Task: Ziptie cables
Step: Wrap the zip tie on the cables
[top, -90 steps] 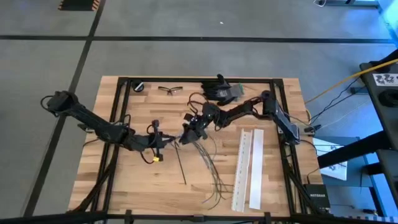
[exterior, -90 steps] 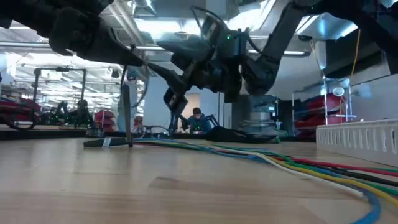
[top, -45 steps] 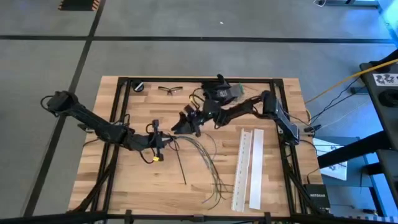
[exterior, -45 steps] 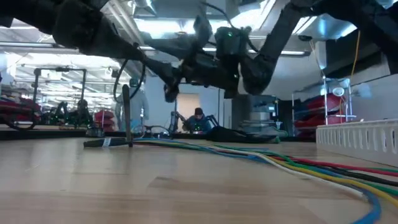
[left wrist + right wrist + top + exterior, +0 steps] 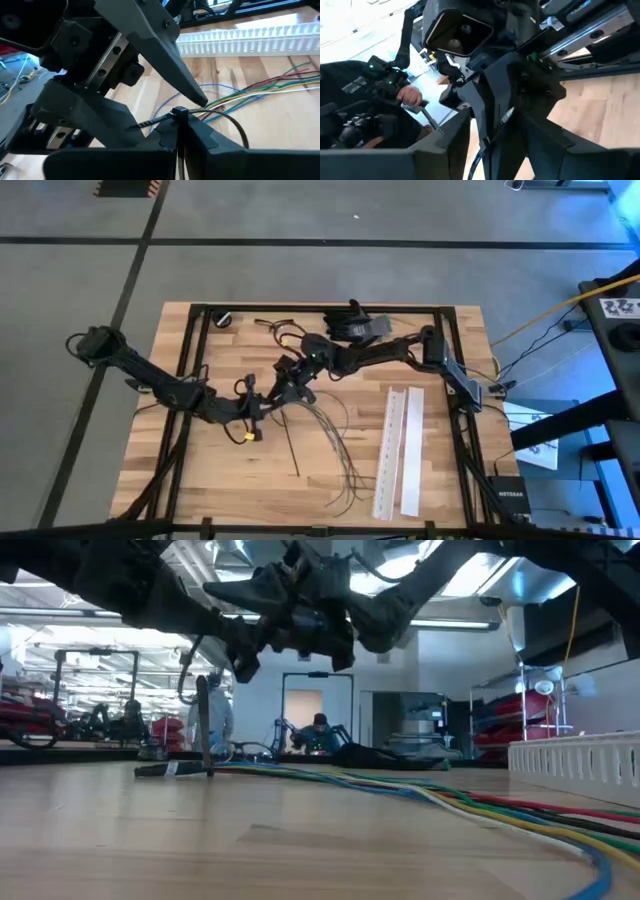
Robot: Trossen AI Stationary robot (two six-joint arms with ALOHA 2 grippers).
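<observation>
Wood-plank surface (image 5: 190,470), high view, read from frame left. Left arm (image 5: 150,375) reaching in from the upper left. Left tool (image 5: 258,406) just left of frame centre, and raised off the wood in the low view. Clamped together on a black zip tie (image 5: 178,113). In the left wrist view, head poking up just above the closed pair, ribbed tail running off toward frame left. Probably held this way to keep head and tail steady for the other arm.

Right tool (image 5: 288,380) immediately right of the left tool and slightly higher in the high view, close beside it. In the left wrist view, apart, one side above the ribbed tail and one below, not closed on it as far as can be seen. Judged: lining up to take the tail.

Cables (image 5: 325,435) right of and below both tools in the high view. Gathered end near the tools, fanning out toward the lower centre of the frame. Flat on the wood, not lifted. In the left wrist view, coloured strands at frame right, beyond the tie head. Dark arc right of the head could be tie loop or cable; cannot tell. Judged: bundle not yet cinched.

Two white strips, only the left one perforated, further right, well apart from both tools.
</observation>
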